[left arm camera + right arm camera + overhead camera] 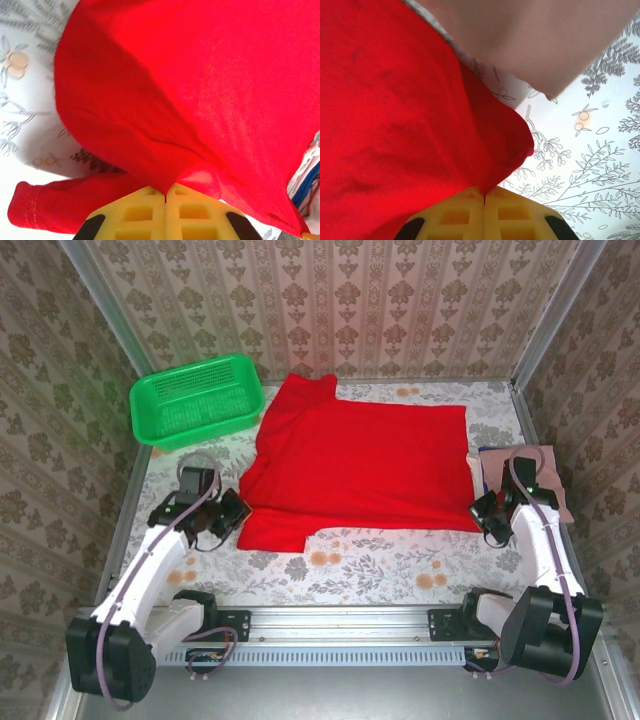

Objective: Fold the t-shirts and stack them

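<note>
The floral table (380,570) carries a red t-shirt (360,465) across its middle — a dusty-pink t-shirt (497,465) at the right edge, a green mesh basket (195,400) at the far-left corner.

No word, number or brand can be read anywhere. The red t-shirt (360,465) shows plain cloth, and the tablecloth (380,565) carries only flower drawings.

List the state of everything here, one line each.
red t-shirt: far part spread on the table, near corners pinched and lifted.
pink t-shirt: lying at the right edge, not gripped.
green basket: upright, empty.
left gripper: shut on red t-shirt.
right gripper: shut on red t-shirt.
</note>
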